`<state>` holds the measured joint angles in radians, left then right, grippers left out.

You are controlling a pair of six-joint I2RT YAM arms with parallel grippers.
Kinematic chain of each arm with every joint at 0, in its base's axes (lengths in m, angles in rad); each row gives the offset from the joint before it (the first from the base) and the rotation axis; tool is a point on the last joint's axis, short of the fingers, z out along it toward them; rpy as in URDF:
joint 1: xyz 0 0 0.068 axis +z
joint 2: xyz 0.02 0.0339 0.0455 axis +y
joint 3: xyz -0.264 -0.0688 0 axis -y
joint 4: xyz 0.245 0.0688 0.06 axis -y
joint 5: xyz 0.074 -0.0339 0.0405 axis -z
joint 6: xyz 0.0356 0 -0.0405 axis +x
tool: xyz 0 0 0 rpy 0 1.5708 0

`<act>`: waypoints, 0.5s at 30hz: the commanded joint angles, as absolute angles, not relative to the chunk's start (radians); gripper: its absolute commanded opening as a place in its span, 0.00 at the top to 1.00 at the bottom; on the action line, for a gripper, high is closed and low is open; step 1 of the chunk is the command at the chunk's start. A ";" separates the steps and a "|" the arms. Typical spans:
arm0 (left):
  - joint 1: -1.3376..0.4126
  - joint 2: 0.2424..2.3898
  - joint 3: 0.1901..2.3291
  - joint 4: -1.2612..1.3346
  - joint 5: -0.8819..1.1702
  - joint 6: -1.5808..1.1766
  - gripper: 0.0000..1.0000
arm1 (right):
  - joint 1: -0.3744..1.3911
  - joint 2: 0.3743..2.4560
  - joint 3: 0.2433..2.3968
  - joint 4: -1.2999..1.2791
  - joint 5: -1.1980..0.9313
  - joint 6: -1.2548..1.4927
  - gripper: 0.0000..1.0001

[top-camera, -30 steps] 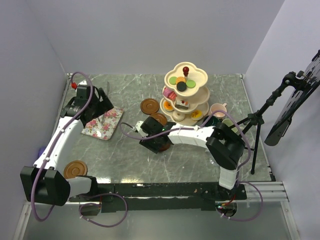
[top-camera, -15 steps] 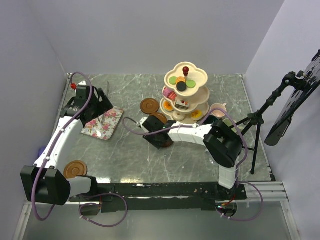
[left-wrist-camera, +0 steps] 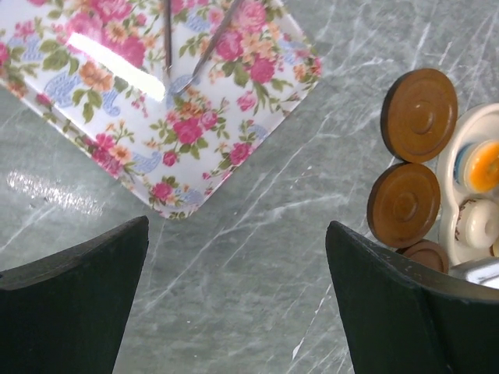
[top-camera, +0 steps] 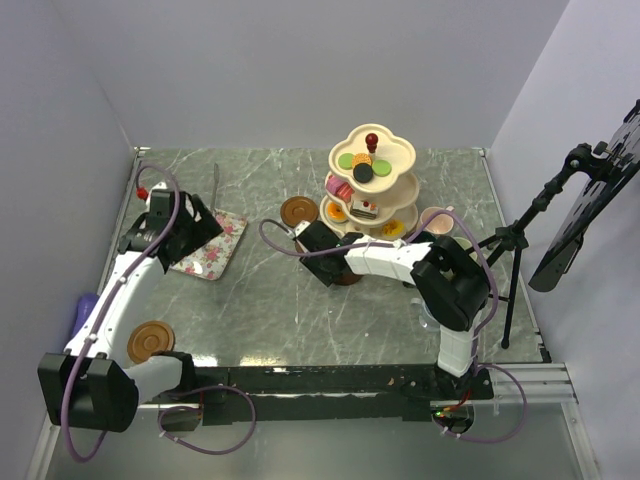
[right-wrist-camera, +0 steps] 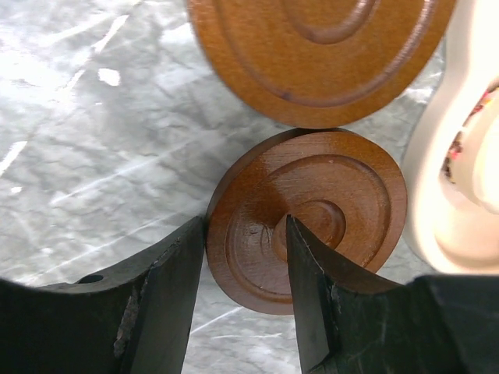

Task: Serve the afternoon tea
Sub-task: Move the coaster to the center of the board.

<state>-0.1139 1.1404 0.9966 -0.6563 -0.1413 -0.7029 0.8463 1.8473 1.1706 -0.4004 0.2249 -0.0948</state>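
The right hand (right-wrist-camera: 243,234) seems to pinch a saucer (right-wrist-camera: 335,210), second saucer (right-wrist-camera: 320,54) and stand (right-wrist-camera: 437,195) crowding; left hand (left-wrist-camera: 236,234) wide.

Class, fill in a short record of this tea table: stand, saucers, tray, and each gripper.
stand: three tiers, cakes on them, at the back
saucers: two beside stand, one at near left, one gripped
tray: floral, tongs lying on it
left gripper: open, empty
right gripper: closed on a saucer at its rim
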 commanded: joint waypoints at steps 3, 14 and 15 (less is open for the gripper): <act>-0.010 1.074 0.855 -0.658 -0.123 -0.810 0.00 | 0.825 1.845 1.178 -0.403 0.241 -0.135 0.44; 0.187 1.063 0.769 -0.836 -0.371 -0.992 0.00 | 0.833 1.695 1.264 -0.419 0.100 -0.202 0.25; 0.196 1.062 0.756 -0.841 -0.374 -1.012 0.00 | 0.833 1.681 1.272 -0.422 0.101 -0.212 0.23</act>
